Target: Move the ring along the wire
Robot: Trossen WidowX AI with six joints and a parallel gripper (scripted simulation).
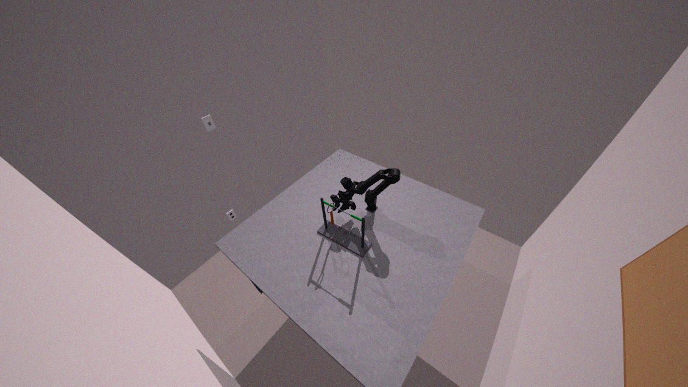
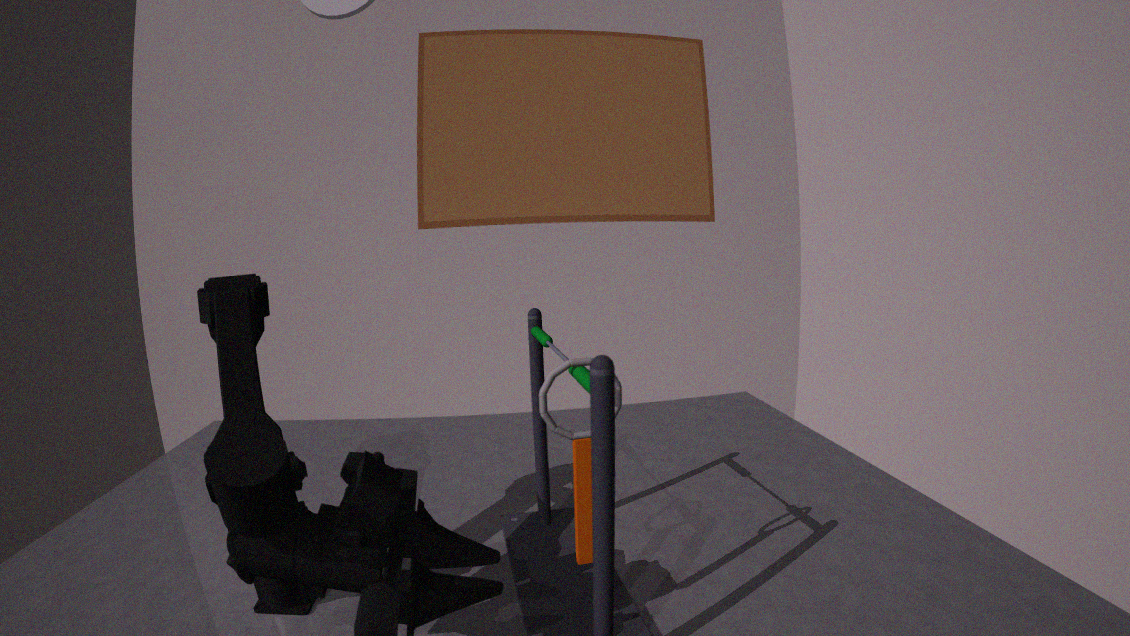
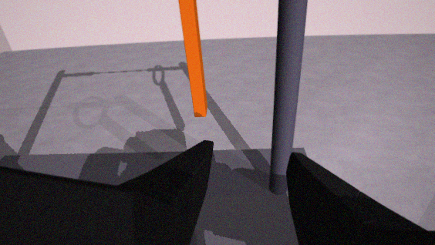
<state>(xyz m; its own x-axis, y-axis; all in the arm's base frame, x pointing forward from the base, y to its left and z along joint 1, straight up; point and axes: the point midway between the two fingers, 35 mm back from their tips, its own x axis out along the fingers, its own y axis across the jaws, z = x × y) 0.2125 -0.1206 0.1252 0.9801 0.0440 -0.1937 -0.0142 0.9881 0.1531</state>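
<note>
The ring (image 1: 327, 209) (image 2: 542, 398) hangs on the green part (image 2: 581, 377) near one post (image 1: 324, 216) (image 2: 602, 474) (image 3: 289, 77). Its orange handle (image 1: 331, 218) (image 2: 582, 501) (image 3: 194, 65) points down. The thin grey wire (image 2: 558, 351) (image 1: 344, 212) runs to the other green part (image 1: 356, 217) (image 2: 541, 336). My gripper (image 2: 499, 572) (image 3: 250, 156) is open and empty, with its tips short of the handle in the exterior view. In the wrist view the handle's lower end is above the left fingertip, and the post shows between the fingers, close to the right one. The ring is out of the wrist view.
The other post (image 1: 363, 235) (image 2: 539, 426) stands at the far end of the dark base plate (image 1: 354, 242) (image 3: 231, 216). The base plate lies below the wire on the grey table (image 1: 409, 288). My arm (image 1: 365, 183) reaches in from the side opposite the long shadows.
</note>
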